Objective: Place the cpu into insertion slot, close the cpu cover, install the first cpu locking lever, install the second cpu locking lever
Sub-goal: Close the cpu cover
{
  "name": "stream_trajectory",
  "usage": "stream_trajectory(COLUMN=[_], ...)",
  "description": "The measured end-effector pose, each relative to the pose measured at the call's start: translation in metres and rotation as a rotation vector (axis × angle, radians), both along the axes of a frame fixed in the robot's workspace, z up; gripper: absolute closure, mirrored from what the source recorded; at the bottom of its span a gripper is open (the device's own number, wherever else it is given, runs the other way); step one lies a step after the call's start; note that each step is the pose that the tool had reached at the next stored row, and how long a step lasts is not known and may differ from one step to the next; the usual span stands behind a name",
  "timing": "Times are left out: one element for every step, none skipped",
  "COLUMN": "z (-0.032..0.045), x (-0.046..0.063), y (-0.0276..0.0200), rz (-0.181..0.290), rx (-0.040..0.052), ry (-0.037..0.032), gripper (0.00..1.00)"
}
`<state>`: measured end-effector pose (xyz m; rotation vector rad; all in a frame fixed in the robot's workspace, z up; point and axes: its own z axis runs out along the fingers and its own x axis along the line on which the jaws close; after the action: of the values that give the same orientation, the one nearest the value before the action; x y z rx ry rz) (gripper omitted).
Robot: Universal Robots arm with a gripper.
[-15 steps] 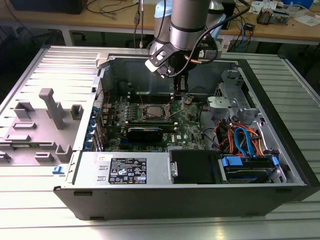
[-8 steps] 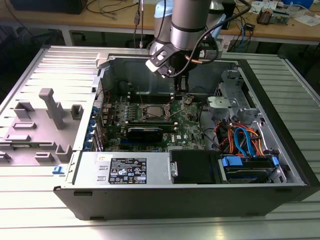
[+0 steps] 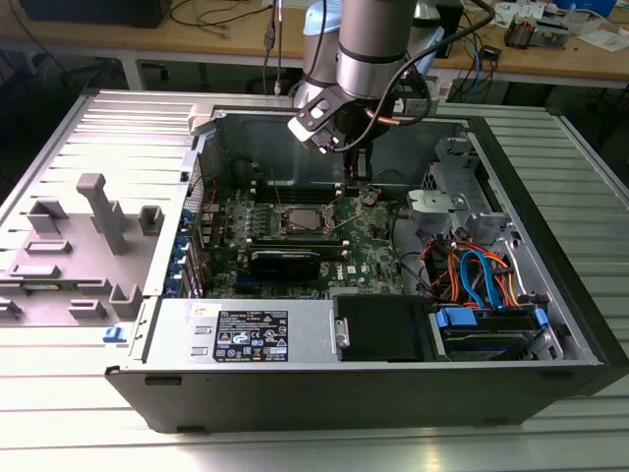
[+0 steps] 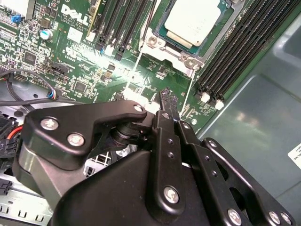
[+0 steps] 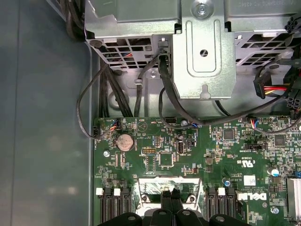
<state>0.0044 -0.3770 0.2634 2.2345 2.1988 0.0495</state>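
The cpu [image 4: 192, 21], a square chip with a silver-grey top, lies flat in the insertion slot [image 3: 298, 219] on the green motherboard. The silver cpu cover [image 4: 165, 48] stands open, tilted up beside it. I can make out the locking levers. My black gripper [image 4: 166, 95] is shut with nothing between its fingers. It hangs just above the board beside the socket, a little to the exterior view's right of it [image 3: 360, 194]. In the first wrist view the two fingertips [image 5: 165, 194] press together right at the socket's silver rim [image 5: 155, 181].
The open computer case has metal walls [image 3: 246, 133] all round. Black memory slots [image 4: 237, 56] flank the socket. A black card [image 3: 285, 262] sits nearer the front. A drive cage [image 5: 204, 52], loose black cables [image 5: 162, 75] and coloured cables [image 3: 477, 270] lie to the exterior view's right.
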Motion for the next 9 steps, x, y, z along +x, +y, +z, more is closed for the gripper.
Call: stream_trajectory(z=[0.0000, 0.0000, 0.0000, 0.0000, 0.0000, 0.0000, 0.0000, 0.0000, 0.0000], x=[0.0001, 0.0003, 0.0008, 0.0013, 0.0018, 0.0024, 0.0030, 0.0044, 0.0056], y=[0.0000, 0.0000, 0.0000, 0.0000, 0.0000, 0.0000, 0.0000, 0.0000, 0.0000], rz=[0.000, 0.000, 0.000, 0.000, 0.000, 0.000, 0.000, 0.000, 0.000], rx=[0.0000, 0.0000, 0.0000, 0.0000, 0.0000, 0.0000, 0.0000, 0.0001, 0.0001], ry=[0.0000, 0.0000, 0.0000, -0.0001, -0.0001, 0.0000, 0.0000, 0.0000, -0.0001], gripper=[0.89, 0.89, 0.89, 0.89, 0.89, 0.89, 0.89, 0.89, 0.89])
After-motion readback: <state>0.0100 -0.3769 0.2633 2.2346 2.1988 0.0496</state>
